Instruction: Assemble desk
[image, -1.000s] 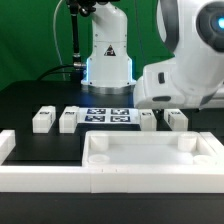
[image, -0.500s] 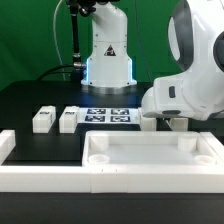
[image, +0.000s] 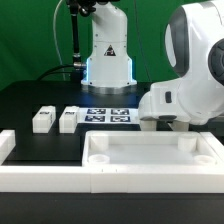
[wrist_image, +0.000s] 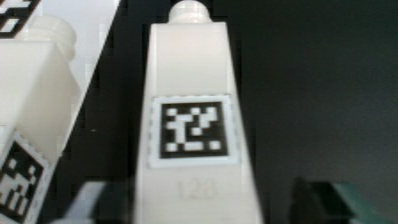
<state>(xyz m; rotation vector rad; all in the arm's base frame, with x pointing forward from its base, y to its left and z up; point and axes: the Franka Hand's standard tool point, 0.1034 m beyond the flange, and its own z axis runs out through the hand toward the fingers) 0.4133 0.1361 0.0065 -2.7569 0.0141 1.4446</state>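
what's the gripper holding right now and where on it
Cannot be told: the gripper straddles one desk leg near the end opposite its narrow tip, one jaw on each side, but firm contact is not visible.

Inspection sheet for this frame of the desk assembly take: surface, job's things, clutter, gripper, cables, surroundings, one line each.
Surface: black table, with white border rails along its front.
Job's things: tabletop panel lies rim up at the front; outer leg and inner leg lie at the exterior view's left of the marker board; centred leg lies under the wrist, with a neighbouring leg beside it.
Clutter: nothing seen.
Gripper: gripper open, one finger on either side of the centred leg, gaps showing.
Cables: thin dark line, cable or pole, beside the robot base.
Surroundings: green backdrop.
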